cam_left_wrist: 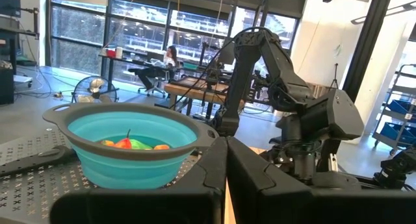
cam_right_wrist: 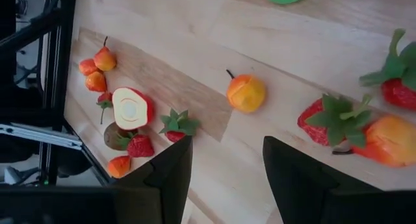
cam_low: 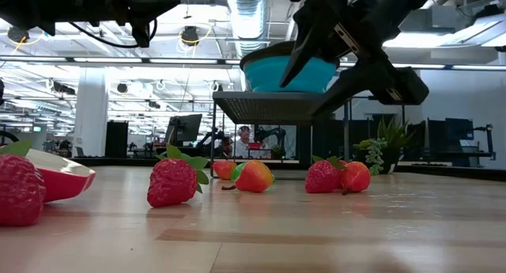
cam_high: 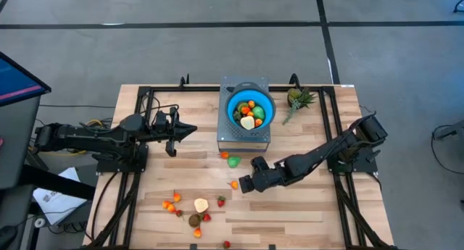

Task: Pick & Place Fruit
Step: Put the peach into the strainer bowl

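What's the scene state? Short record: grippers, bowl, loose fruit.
left gripper: shut, empty, raised left of the blue bowl
right gripper: open, empty, over the table beside an orange fruit
bowl: on a grey perforated stand, several fruits inside
loose fruit: green piece before the stand; cluster near the table's front edge
other: spiky leafy piece right of the bowl

1. The floor (cam_high: 181, 54) around the table is grey, crossed by dark lines.
2. The wooden table top (cam_high: 304, 206) is pale planks within a black frame.
3. Beyond the table lies a large open room with rows of ceiling lights (cam_low: 118, 61) and exposed ducts.
4. A white pillar (cam_low: 91, 111) stands on one side.
5. Tall dark-framed windows (cam_left_wrist: 84, 39) line the far wall.
6. A person (cam_left_wrist: 170, 58) sits at a distant desk, perhaps working.
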`<control>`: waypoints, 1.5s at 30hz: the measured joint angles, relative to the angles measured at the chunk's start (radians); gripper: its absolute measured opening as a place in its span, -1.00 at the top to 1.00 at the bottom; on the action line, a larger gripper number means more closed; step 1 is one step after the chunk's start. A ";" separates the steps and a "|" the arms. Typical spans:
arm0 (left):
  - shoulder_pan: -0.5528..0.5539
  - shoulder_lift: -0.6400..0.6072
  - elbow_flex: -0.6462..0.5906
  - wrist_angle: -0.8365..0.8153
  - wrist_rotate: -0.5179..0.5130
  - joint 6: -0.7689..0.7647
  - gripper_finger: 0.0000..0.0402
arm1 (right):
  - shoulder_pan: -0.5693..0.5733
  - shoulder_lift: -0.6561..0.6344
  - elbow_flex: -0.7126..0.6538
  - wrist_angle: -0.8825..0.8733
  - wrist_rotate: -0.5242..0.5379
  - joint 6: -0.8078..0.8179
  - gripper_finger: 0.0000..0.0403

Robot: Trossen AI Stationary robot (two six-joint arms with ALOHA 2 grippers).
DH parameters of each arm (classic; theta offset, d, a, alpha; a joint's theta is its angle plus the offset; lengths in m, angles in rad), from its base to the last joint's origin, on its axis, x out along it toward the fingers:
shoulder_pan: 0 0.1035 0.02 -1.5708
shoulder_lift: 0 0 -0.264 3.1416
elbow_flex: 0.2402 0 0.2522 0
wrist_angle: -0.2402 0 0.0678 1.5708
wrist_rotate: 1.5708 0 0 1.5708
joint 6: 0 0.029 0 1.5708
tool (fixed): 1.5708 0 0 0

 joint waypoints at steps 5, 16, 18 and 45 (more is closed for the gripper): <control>0.000 0.000 0.000 0.000 0.000 0.000 0.99 | -0.008 0.000 0.000 -0.001 0.006 0.087 0.10; 0.000 0.000 0.000 0.000 0.000 -0.010 0.99 | 0.014 0.000 0.217 -0.480 0.143 0.248 0.10; 0.000 0.000 0.000 0.000 0.000 -0.011 0.99 | 0.015 0.000 0.241 -0.534 0.151 0.251 0.10; 0.000 0.000 0.000 -0.002 0.000 0.000 0.99 | 0.039 0.233 0.225 -0.449 -0.060 0.359 0.10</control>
